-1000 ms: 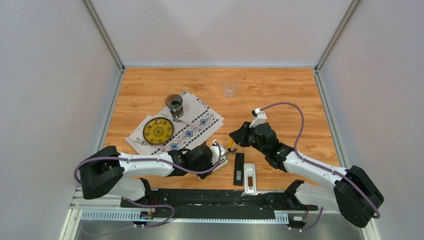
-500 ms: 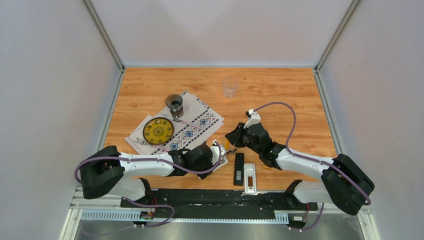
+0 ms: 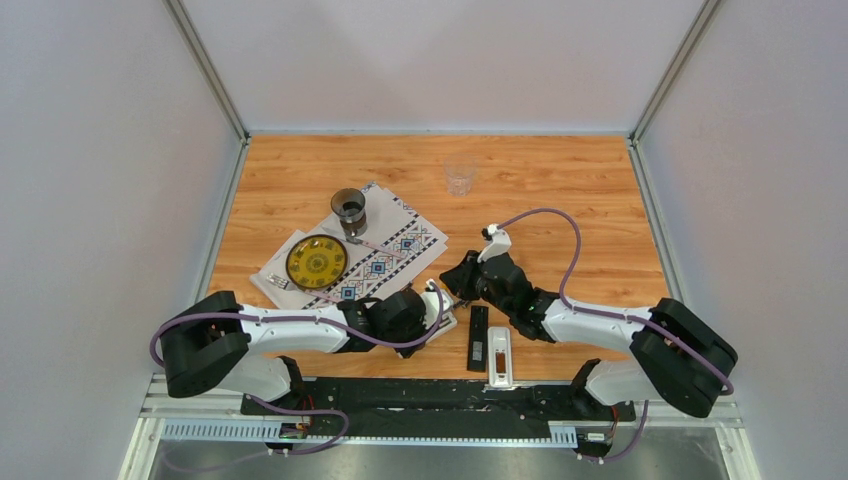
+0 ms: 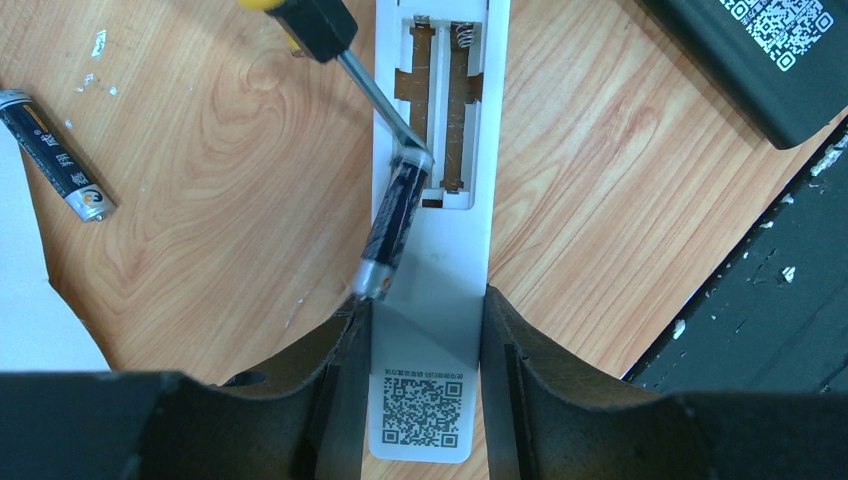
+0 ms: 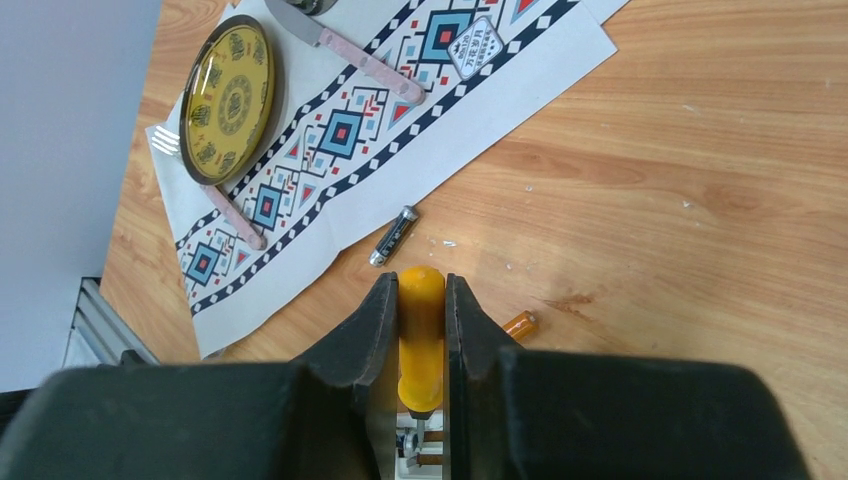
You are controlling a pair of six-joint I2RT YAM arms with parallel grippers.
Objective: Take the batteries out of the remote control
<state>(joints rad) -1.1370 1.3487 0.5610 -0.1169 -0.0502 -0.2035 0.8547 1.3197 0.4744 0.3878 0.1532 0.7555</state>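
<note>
We see a robotics lab cell, not a home. Blank grey walls (image 3: 100, 200) and aluminium posts (image 3: 205, 65) box in a single wooden table (image 3: 560, 180). A left arm (image 3: 290, 328) and a right arm (image 3: 600, 325) are bolted to a metal rail (image 3: 400, 395) at its near edge, with purple cables (image 3: 545, 211) looping off them. The placemat (image 3: 400, 245), plate (image 3: 316, 262), glass (image 3: 459, 178) and remote (image 4: 445, 280) look to us like staged props.

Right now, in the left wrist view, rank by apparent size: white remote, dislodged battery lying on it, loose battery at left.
1. white remote
2-3. dislodged battery and loose battery: alike; the first lies on the remote, maybe nearer the camera, so unranked.
</note>
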